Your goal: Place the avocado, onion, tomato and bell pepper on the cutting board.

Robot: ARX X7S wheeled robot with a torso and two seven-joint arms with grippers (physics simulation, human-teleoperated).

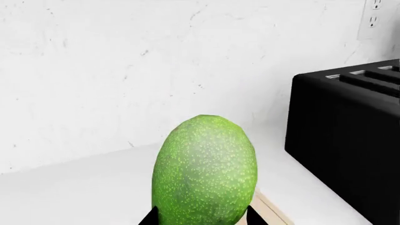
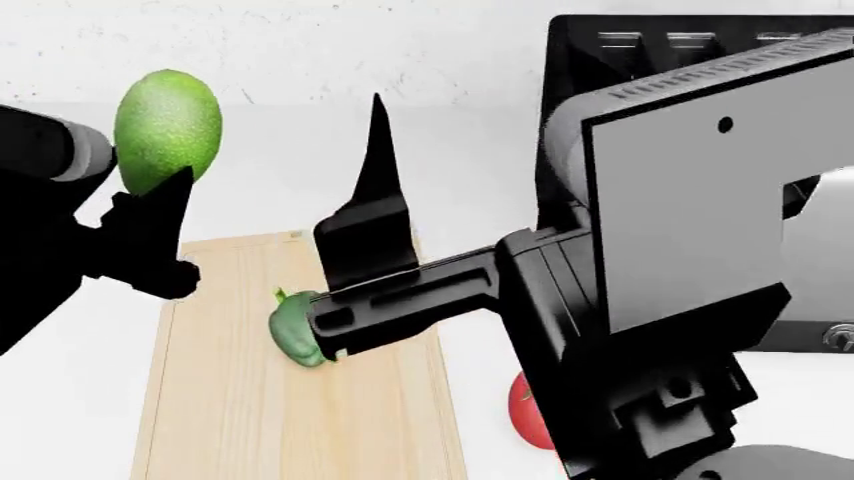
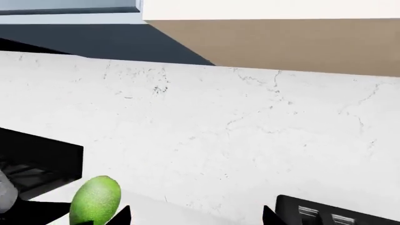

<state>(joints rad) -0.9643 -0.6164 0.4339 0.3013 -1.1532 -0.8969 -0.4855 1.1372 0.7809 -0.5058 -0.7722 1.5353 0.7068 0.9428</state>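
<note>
White marbled wall (image 1: 125,70) backs a white countertop (image 2: 467,160). Wall outlet (image 1: 374,18) shows in the left wrist view, beyond a black toaster (image 1: 350,140). Right wrist view takes in a tan upper cabinet (image 3: 281,42) above the same wall.

Head view: cutting board (image 2: 240,400) lies on the counter, long axis running 6 to 12 o'clock, from the bottom edge of frame up to mid-frame. Bell pepper (image 2: 296,330) rests on the board about midway across its width, partly covered by the right arm. Tomato (image 2: 530,410) sits on the counter off the board, at about 4 o'clock from the pepper; only a red sliver shows behind the arm housing. Onion not seen in any view.

Avocado (image 2: 168,128) is clamped upright in the left gripper (image 2: 150,215), lifted clear of the board, at about 11 o'clock from the pepper. Left wrist view confirms: the two dark fingertips (image 1: 149,219) press on either side of the fruit's lower end, a corner of the board visible just beneath.

Right gripper (image 2: 367,215) is raised over the board's far end, jaws spread apart and holding nothing; one tall pointed finger (image 2: 378,150) stands up, the other lies flatter, close above the pepper. Contact with the pepper cannot be told.
</note>
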